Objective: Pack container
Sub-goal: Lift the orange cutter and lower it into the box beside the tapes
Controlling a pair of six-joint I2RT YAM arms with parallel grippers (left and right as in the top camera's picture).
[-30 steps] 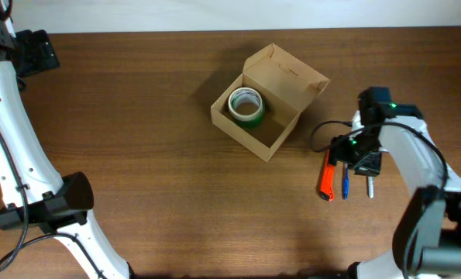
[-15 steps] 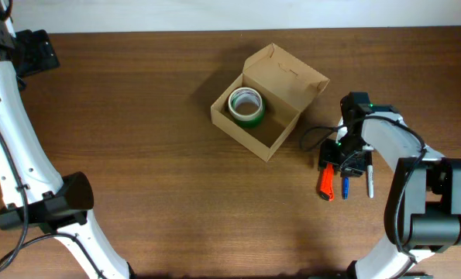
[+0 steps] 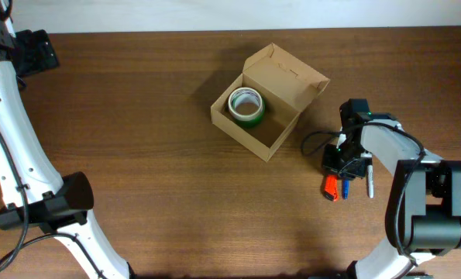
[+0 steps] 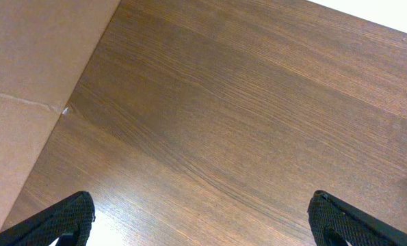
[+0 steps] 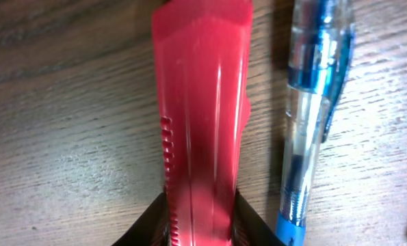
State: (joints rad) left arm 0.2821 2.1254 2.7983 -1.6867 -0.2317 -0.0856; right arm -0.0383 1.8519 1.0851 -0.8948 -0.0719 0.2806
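The container (image 3: 288, 74), a tan cardboard box with its flap lid standing open, sits mid-table with a green tape roll (image 3: 246, 106) inside. To its right a red box cutter (image 3: 330, 188) lies on the wood beside a blue pen (image 3: 344, 190). My right gripper (image 3: 338, 167) is down over the cutter. In the right wrist view its fingers (image 5: 153, 222) press both sides of the red cutter (image 5: 202, 102), with the blue pen (image 5: 312, 102) just to the right. My left gripper (image 4: 202, 222) stands wide open over bare wood at the far left.
A white pen (image 3: 369, 184) lies right of the blue one, under the right arm. A black cable (image 3: 315, 139) loops between the box and the right gripper. In the left wrist view a tan surface (image 4: 32, 68) borders the table's edge.
My right gripper has shifted left and down onto the red cutter, and its jaws have closed in on it. The left arm has not moved.
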